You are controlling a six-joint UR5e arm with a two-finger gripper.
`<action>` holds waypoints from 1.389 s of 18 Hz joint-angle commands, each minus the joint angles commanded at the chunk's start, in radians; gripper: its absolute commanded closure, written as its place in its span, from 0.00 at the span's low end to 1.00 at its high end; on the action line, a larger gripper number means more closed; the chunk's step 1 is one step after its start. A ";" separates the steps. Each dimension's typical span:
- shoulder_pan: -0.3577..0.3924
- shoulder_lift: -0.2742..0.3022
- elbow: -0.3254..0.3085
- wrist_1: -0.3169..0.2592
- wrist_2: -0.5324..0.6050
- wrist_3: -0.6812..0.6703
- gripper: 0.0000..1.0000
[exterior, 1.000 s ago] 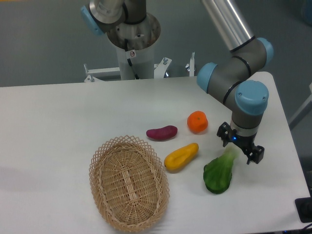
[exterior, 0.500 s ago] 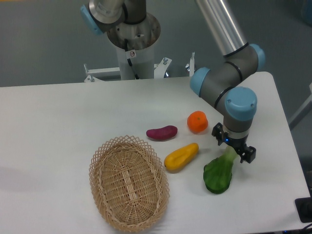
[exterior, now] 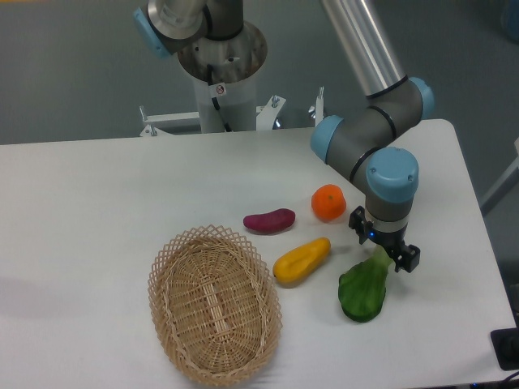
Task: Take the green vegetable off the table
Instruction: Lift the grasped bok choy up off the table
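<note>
1. The green vegetable lay flat on the white tabletop, near its right front part, with the broad dark leafy end toward the camera and the pale stem pointing up and to the right.
2. The pincer stood right over that stem end, its two dark fingers spread wide on either side of the stalk and nothing yet clamped between them. Whether the fingertips touched the tabletop could not be told from this view.
3. Aiming at the stem looked sensible: it is the narrow part, which fits between the fingers, whereas the leafy end seems too broad for them.
4. The wrist hung straight down from the arm, so the fingers met the vegetable from above; that probably suited an object lying flat.
5. The yellow vegetable lay just left of the green one, apart from it. The purple vegetable and the orange fruit lay farther back, and the wicker basket sat well to the left. None of them crowded the grasp.
6. Against a second earlier, the wrist and pincer had shifted left and toward the stem, moving from beside its tip to astride it. The vegetable itself and the other items had not moved.
7. By my judgement, the approach was nearly finished, and closing and lifting remained.
</note>
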 joint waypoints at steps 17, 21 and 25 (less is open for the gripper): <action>0.006 0.040 0.123 -0.021 -0.076 -0.041 0.77; 0.005 0.110 0.137 -0.034 -0.230 -0.152 0.76; -0.003 0.184 0.135 -0.054 -0.313 -0.260 0.76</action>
